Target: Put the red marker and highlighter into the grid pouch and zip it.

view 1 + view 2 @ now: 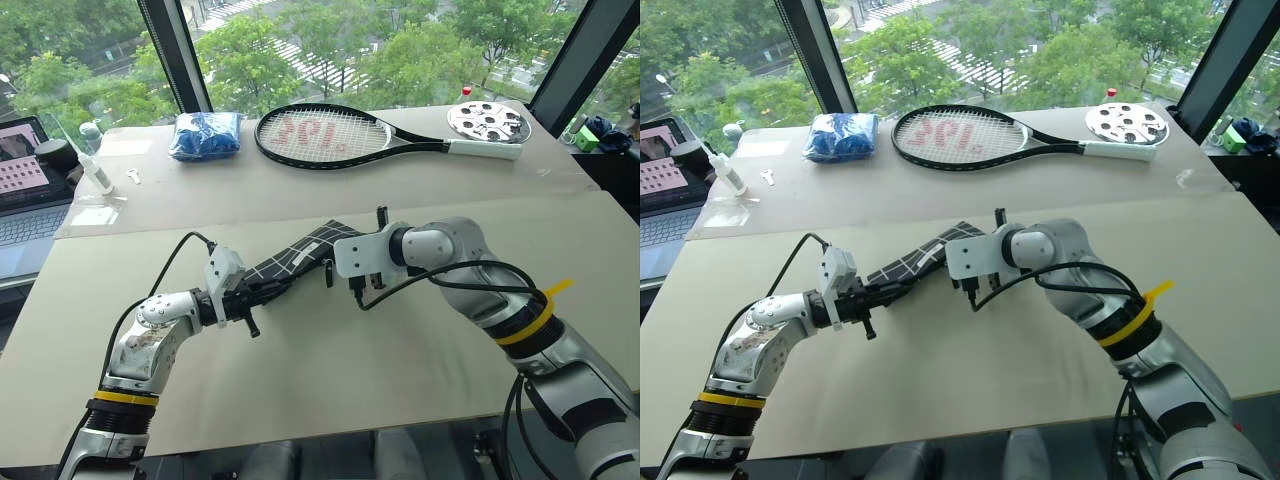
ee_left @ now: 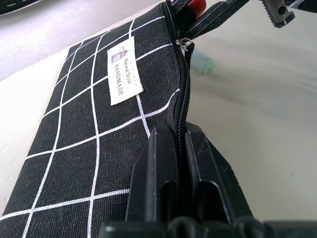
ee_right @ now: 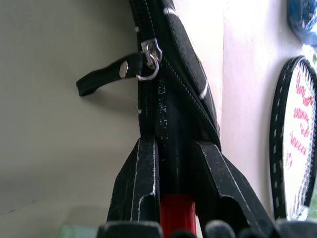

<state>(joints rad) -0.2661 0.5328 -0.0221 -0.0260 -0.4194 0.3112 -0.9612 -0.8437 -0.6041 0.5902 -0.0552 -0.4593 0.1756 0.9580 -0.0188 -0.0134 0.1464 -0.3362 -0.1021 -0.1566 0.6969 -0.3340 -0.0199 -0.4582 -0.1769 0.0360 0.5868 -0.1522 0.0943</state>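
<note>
Mid-insert: my left fingers [image 2: 181, 148] clenched on the grid pouch [image 1: 300, 260] zipper edge, held just above mid-worktop [image 1: 330, 360], right fingers [image 3: 173, 163] grasping the red marker [image 3: 176, 215] at the mouth; next push it fully in, then fetch the highlighter [image 2: 203, 63].

Near half of table [image 1: 330, 370] is bare, wide room in front of both arms & out to the right edge. Mid-table is tight: grid pouch [image 1: 300, 258] hangs between left gripper [image 1: 262, 292] clamped on one end & right gripper [image 1: 332, 262] at the other, red marker [image 3: 171, 148] pinched in it, tip at the zip mouth. Far side blocked by racket [image 1: 340, 135], blue bag [image 1: 206, 135], perforated disc [image 1: 488, 121]. Laptop [image 1: 25, 190] crowds the left edge.
</note>
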